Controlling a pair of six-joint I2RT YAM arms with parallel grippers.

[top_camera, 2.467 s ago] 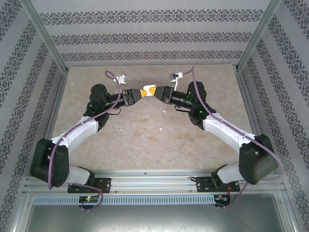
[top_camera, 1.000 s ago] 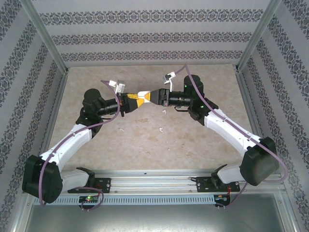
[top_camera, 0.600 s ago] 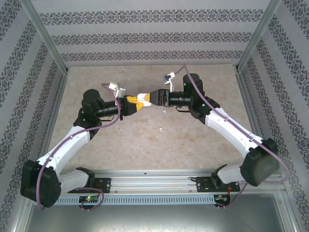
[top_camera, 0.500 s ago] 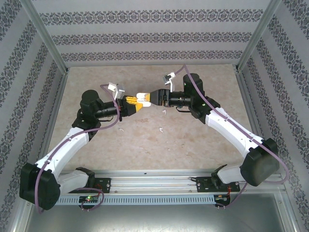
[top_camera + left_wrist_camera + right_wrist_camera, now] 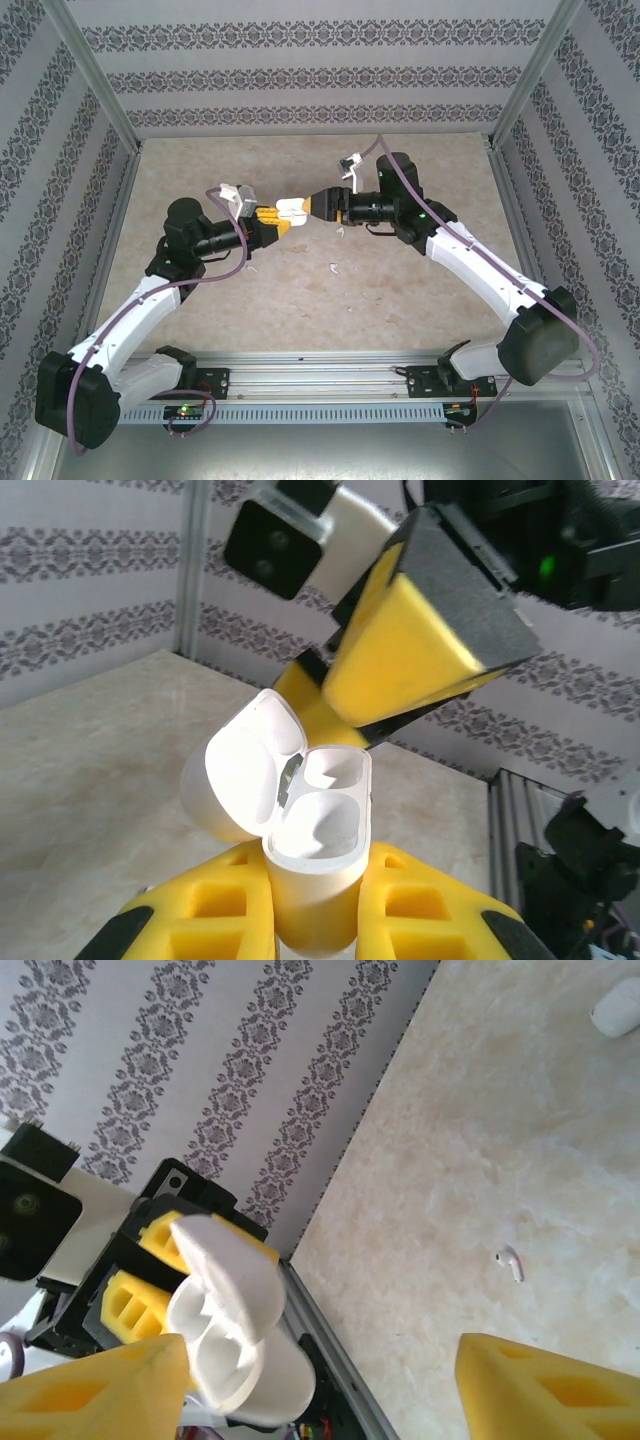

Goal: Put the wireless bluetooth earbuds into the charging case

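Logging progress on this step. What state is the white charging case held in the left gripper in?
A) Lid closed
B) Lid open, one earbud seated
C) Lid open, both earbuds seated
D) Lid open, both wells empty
D: in the left wrist view, the white rounded charging case sits clamped in the left gripper with its lid flipped back and both wells bare, while in the right wrist view a tiny white earbud lies on the beige tabletop.

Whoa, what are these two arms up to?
The left gripper holds a small white charging case up above the table, lid flipped open and both wells empty. The right gripper hovers open beside it, holding nothing. The earbuds lie loose on the table, not yet inserted.
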